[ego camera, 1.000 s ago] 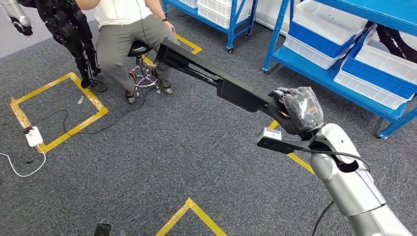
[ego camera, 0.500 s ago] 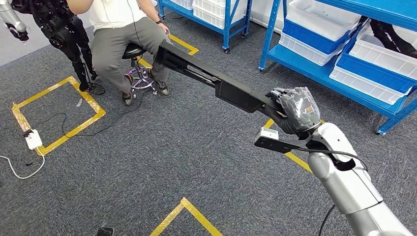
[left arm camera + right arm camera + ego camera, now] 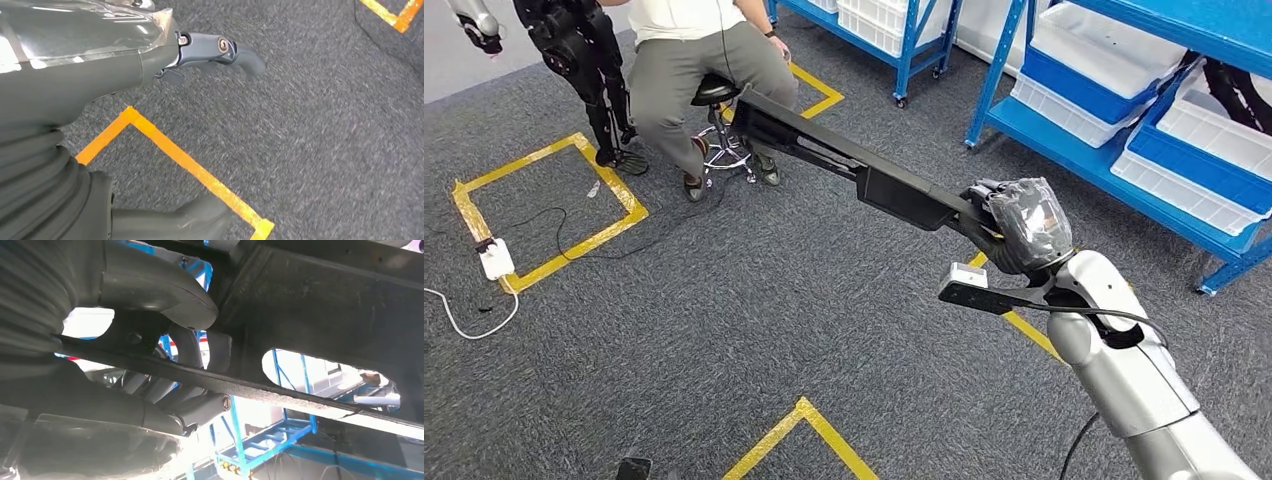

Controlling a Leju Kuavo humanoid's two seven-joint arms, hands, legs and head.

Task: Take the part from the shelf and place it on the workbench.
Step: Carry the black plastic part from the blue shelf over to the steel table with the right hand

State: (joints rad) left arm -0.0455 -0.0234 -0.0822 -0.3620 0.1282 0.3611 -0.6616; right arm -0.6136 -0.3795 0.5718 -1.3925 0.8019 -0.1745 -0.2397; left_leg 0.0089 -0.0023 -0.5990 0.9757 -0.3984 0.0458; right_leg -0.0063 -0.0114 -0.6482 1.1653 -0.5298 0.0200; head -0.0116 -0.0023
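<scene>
At the far left of the head view a white power adapter (image 3: 496,259) with its pale cable lies on the grey carpet (image 3: 724,330), beside a square outlined in yellow floor tape (image 3: 549,215). Just past it stand the dark legs of another robot (image 3: 589,70), and next to those a person (image 3: 704,60) in grey trousers and a white top sits on a small black wheeled stool (image 3: 720,130). From near the stool the long black moulded plastic part (image 3: 864,175) runs across the middle of the view, raised above the carpet and sloping towards the right hand (image 3: 1021,225). That hand, wrapped in clear film, is clamped on the part's near end; in the right wrist view the thick grey thumb (image 3: 150,287) lies over one side of the part's thin edge (image 3: 240,385) and the darker fingers (image 3: 195,410) curl against the other, so the part is firmly held in the air, well apart from the blue metal shelving (image 3: 1064,120) with its white plastic bins (image 3: 1114,50) at the right. In the left wrist view the left hand (image 3: 150,65) hangs over the carpet and a corner of orange tape (image 3: 190,170), holding nothing, its thumb (image 3: 230,52) spread away from the palm; the other fingers are too hidden to tell how they lie.
</scene>
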